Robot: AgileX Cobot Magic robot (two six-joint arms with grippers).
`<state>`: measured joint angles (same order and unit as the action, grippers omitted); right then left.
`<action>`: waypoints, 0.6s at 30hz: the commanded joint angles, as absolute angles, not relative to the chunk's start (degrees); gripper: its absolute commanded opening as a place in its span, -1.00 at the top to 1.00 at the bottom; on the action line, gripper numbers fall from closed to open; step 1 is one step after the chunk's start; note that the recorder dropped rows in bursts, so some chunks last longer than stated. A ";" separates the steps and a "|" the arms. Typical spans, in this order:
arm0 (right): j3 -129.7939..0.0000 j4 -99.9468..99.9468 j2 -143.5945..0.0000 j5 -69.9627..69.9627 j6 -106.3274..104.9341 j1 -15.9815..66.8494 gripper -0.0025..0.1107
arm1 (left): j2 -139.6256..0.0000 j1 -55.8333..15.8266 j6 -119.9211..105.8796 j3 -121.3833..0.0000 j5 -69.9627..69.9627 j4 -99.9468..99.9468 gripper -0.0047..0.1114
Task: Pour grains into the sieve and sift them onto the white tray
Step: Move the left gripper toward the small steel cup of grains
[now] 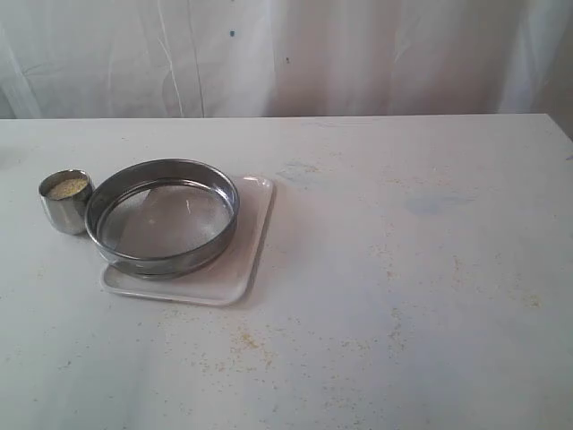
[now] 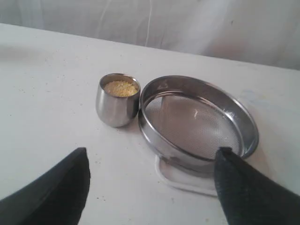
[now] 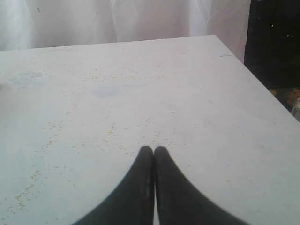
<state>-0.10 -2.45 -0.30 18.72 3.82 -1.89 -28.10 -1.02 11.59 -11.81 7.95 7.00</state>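
From the exterior view, no arm shows. The steel cup (image 1: pixel 65 202) stands upright on the desk (image 1: pixel 403 269), filled almost to the brim with the grains (image 1: pixel 67 187). It is just beside the sieve (image 1: pixel 170 260), perhaps touching its rim. The sieve sits empty on the white tray (image 1: pixel 243 246), pushed toward the tray's cup-side edge and seeming to overhang it a little.

In the left wrist view, the left jaws stand wide apart with nothing between them. They face the cup (image 2: pixel 117 108) and the sieve (image 2: pixel 180 151) from a little way off. The grains (image 2: pixel 120 88) lie level in the cup, and one corner of the tray (image 2: pixel 180 180) peeps out under the sieve.

In the right wrist view, the right jaws are pressed together and hold nothing. They hang above a bare stretch of desk (image 3: pixel 197 84) dotted with stray granules (image 3: pixel 52 126), well apart from the tray.

The step in hand looks to be fetching the cup. I would close the wide jaws on the cup's middle, since its wall is rounded and shiny and may slip. I would take it from the side away from the sieve, then lift it straight up so it does not knock the rim. It should stay level until it is over the centre of the mesh, and then tip slowly. Before any sifting, the sieve wants centring on the tray.
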 commanded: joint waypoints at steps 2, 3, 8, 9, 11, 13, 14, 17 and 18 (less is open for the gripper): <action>0.00 -2.81 0.00 18.03 3.71 -2.20 0.96 | -41.65 -1.41 11.44 -12.11 21.89 1.19 -0.38; 0.00 -2.81 0.00 18.03 3.71 -2.20 0.96 | -44.66 -1.41 10.83 -12.11 24.66 0.00 -0.38; 0.00 -2.81 0.00 18.03 3.71 -2.20 0.96 | -59.06 -1.41 7.68 -12.11 39.05 0.00 -0.38; 0.00 -2.81 0.00 18.03 3.71 -2.20 0.96 | -61.30 -1.41 7.27 -12.11 41.73 0.00 -0.38; 0.00 -2.81 0.00 18.03 3.71 -2.20 0.96 | -66.57 -1.41 6.81 -12.24 46.68 0.00 -0.38; 0.00 -2.81 0.00 18.03 3.71 -2.20 0.96 | -70.79 -1.41 6.57 -13.31 48.94 0.00 -0.38; 0.00 -2.81 0.00 18.03 3.71 -2.20 0.96 | -72.86 -1.41 6.17 -14.11 49.73 0.00 -0.38; 0.00 -2.81 0.00 18.03 3.71 -2.20 0.96 | -78.06 -1.41 3.51 -16.79 50.94 1.61 -0.38; 0.00 -2.81 0.00 18.03 3.71 -2.20 0.96 | -79.48 -1.41 2.53 -17.81 50.94 2.86 -0.38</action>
<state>-0.10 -2.45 -0.30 18.72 3.82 -1.89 -76.11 -1.02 4.93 -15.56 49.11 0.60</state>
